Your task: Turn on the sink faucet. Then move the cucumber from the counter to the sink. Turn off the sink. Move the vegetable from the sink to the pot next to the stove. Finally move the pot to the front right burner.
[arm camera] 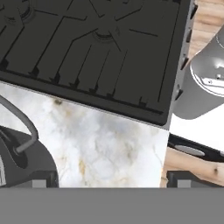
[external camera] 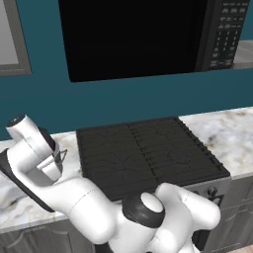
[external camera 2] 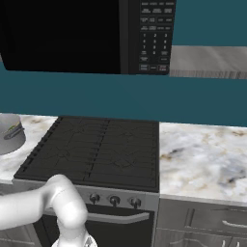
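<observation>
The black stove (external camera: pixel 148 150) lies straight ahead, silver knobs (external camera 2: pixel 114 199) along its front. Left of it the light-grey pot (external camera 2: pixel 8 135) stands on the marble counter (external camera 2: pixel 202 154). In the hand view the pot (arm camera: pixel 22 153) with its wire handle sits at the lower left, beside my gripper (arm camera: pixel 111 183). The gripper hangs open over bare marble (arm camera: pixel 105 140) just off the stove's edge, nothing between its fingertips (arm camera: pixel 39 183). My wrist (external camera: pixel 37 146) hovers over the counter left of the stove. The cucumber, sink and faucet are out of view.
A black microwave (external camera: pixel 143 34) hangs over the stove, its keypad (external camera 2: pixel 154 34) on the right. The teal wall (external camera 2: pixel 144 96) runs behind. Marble counter (external camera: pixel 222 133) continues to the right of the stove, over grey cabinet doors (external camera 2: pixel 207 222).
</observation>
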Controlling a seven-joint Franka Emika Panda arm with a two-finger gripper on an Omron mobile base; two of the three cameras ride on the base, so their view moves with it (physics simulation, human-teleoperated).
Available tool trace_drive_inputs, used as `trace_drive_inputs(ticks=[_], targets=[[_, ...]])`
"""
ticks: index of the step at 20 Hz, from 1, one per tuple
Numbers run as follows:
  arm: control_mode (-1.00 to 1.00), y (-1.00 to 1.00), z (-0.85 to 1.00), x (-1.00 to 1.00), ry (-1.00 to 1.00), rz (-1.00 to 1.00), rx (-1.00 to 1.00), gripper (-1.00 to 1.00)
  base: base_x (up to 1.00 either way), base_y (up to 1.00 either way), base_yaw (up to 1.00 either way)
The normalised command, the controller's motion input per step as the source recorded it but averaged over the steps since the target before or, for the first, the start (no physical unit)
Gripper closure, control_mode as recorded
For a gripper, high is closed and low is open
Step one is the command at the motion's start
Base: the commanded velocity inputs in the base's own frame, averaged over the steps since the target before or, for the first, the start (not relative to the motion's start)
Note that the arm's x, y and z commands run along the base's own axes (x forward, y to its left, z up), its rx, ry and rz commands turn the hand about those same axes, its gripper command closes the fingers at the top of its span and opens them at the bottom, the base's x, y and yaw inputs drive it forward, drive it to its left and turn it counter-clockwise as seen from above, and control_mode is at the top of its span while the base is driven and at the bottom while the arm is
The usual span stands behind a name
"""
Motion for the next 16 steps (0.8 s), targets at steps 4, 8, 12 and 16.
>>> trace_drive_inputs(ticks=[4, 8, 12, 16], targets=[[-1.00, 0.24, 0.02, 0.27, -0.05, 0.00, 0.00, -1.00, 0.00, 0.00, 0.00], [-1.00, 0.36, 0.03, 0.22, -0.01, 0.00, 0.00, -1.00, 0.00, 0.00, 0.00], [-1.00, 0.37, 0.00, 0.28, 0.00, 0.00, 0.00, -1.00, 0.00, 0.00, 0.00], [-1.00, 0.32, 0.00, 0.32, 0.00, 0.00, 0.00, -1.00, 0.00, 0.00, 0.00]])
